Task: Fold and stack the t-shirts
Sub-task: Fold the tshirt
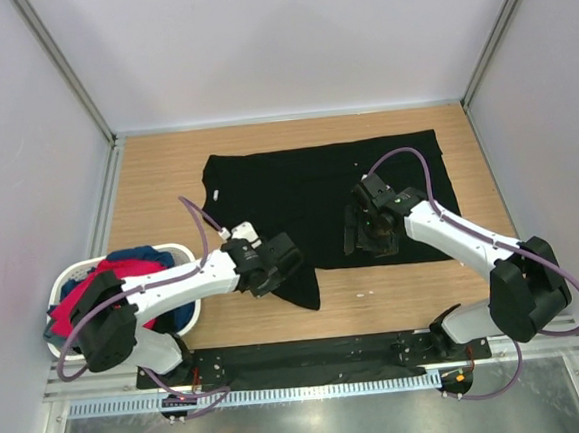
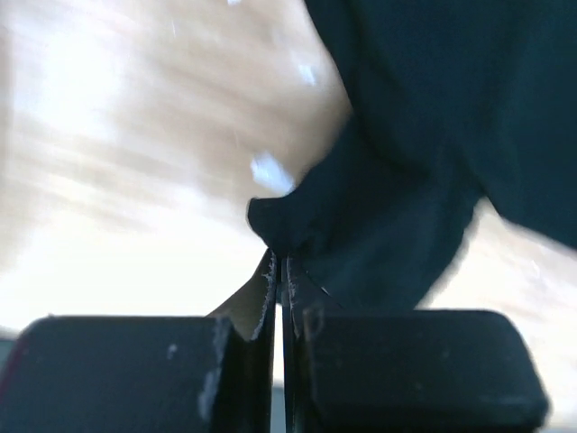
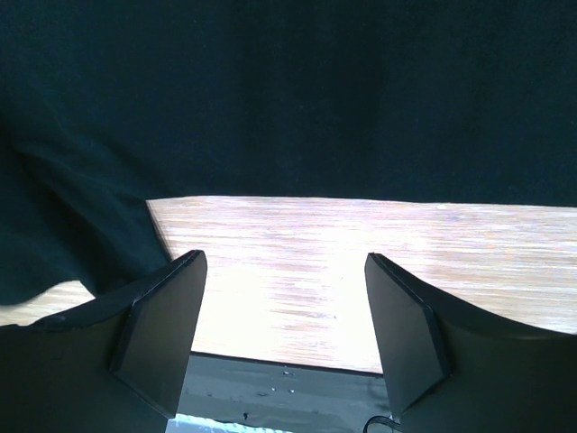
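A large black t-shirt [image 1: 317, 189] lies spread flat on the wooden table, one flap reaching toward the near edge [image 1: 307, 290]. My left gripper [image 1: 289, 260] is at that flap's left edge. In the left wrist view it [image 2: 279, 263] is shut, with a bunched fold of the black t-shirt [image 2: 397, 180] pinched at the tips. My right gripper [image 1: 363, 233] hovers over the shirt's near hem and stands open [image 3: 284, 316]. Between its fingers [image 3: 162, 325] only bare wood shows, with the black cloth [image 3: 288, 90] just beyond. Red [image 1: 87, 298] and blue [image 1: 134, 257] t-shirts are heaped in the basket.
A white oval basket [image 1: 66, 276] stands at the table's left near corner, beside my left arm. White walls with metal frame posts close in the table on three sides. A dark mounting rail [image 1: 310, 353] runs along the near edge.
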`<state>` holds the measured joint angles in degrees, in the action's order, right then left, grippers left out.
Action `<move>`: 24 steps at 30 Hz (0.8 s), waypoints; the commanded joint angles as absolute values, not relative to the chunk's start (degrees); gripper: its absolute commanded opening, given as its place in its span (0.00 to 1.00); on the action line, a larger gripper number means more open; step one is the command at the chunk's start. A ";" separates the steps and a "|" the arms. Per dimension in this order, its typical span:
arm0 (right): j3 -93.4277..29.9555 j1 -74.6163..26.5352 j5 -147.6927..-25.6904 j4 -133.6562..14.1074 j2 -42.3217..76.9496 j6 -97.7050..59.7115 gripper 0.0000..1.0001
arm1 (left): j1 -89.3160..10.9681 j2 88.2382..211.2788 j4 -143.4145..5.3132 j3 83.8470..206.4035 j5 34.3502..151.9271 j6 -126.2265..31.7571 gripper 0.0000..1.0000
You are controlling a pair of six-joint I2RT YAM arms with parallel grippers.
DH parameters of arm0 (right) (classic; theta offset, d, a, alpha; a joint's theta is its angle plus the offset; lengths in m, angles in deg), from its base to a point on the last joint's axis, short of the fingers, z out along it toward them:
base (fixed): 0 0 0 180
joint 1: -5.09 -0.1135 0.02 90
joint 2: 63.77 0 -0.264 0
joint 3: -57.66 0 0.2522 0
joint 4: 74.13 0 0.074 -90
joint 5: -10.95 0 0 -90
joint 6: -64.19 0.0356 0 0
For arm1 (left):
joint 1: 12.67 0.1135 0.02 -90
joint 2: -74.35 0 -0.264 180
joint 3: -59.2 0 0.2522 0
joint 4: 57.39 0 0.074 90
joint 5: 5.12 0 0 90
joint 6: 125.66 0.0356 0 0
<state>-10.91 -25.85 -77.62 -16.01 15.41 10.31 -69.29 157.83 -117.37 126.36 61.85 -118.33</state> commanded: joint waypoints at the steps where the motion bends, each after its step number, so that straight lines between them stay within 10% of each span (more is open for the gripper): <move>1: -11.47 -25.76 -76.50 -15.98 15.86 10.13 0.77 | -74.54 154.60 -134.41 130.44 56.66 -128.27 0.00; 16: -10.42 -25.76 -75.71 -15.02 15.95 10.13 0.78 | -80.88 149.85 -145.25 122.18 63.52 -146.14 0.01; 21: -11.21 -25.76 -75.18 -14.49 16.39 9.96 0.79 | -81.14 146.87 -144.36 123.75 60.63 -140.86 0.50; 24: -12.17 -25.76 -74.75 -13.96 16.30 9.70 0.80 | -81.05 142.83 -147.18 125.77 55.27 -140.16 0.61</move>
<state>-10.32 -25.85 -76.26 -14.72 16.37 10.31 -80.90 146.88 -142.55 122.60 62.00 -140.75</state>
